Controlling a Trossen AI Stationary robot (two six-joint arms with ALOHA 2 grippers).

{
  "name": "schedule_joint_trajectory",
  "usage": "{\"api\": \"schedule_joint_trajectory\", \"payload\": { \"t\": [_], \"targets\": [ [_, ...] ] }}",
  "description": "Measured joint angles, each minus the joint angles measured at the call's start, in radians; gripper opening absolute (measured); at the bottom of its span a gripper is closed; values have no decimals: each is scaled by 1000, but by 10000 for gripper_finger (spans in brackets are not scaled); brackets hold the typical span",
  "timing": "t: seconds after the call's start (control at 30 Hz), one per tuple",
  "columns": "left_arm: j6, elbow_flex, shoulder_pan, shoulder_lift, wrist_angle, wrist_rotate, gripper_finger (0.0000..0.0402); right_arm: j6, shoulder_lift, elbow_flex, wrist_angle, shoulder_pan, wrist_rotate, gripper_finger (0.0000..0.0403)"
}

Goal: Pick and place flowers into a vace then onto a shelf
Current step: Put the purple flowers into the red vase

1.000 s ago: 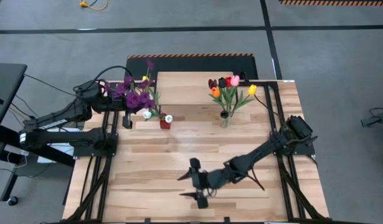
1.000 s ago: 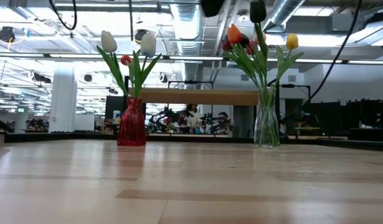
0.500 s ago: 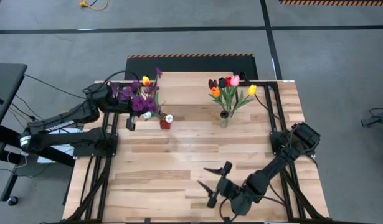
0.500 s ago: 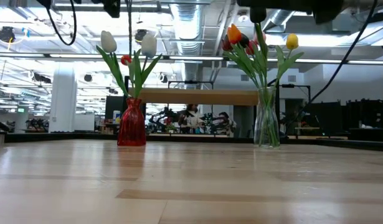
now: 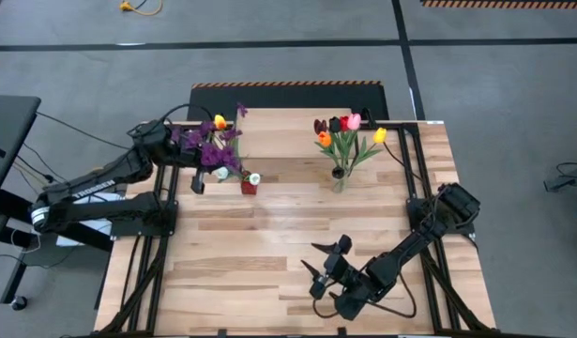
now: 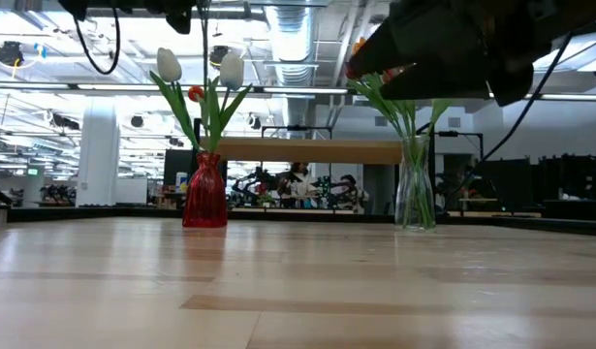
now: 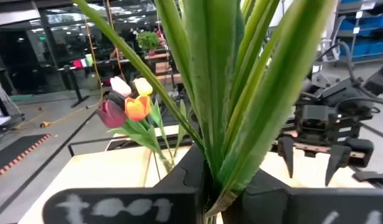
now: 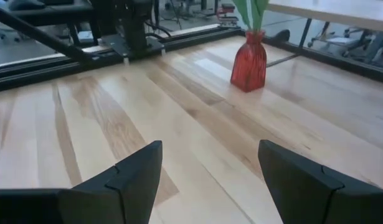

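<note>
Green stems [image 7: 228, 124] (left hand [image 5: 202, 161] clamped)

Two vases stood on the table: one red vase [image 6: 205, 191] and one clear glass vase [image 6: 415, 197]. Two robot arms worked above, and one shelf [image 6: 317, 150] stood behind.

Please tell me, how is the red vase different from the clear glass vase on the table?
The red vase is opaque red; the clear glass vase is see-through, so its stems show. The red vase holds white tulips and a small red one, while the glass vase holds mixed tulips: orange, pink, yellow, dark. Both stand upright on the table, apart from each other.
</note>
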Motion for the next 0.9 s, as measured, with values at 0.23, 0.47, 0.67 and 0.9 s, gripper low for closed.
{"api": "schedule_joint_trajectory", "payload": {
  "t": [0.23,0.47,0.67,0.9],
  "targets": [
    [45,0,0,62,4,-47,0,11,0,0,-12,1,-1,260],
    [91,0,28,79,-14,-96,0,11,0,0,-12,4,-10,260],
    [67,-41,81,76,33,-95,0,11,0,0,-12,4,-10,260],
    [13,-142,106,77,165,-60,0,11,0,1,-12,4,-22,260]
  ]
}}
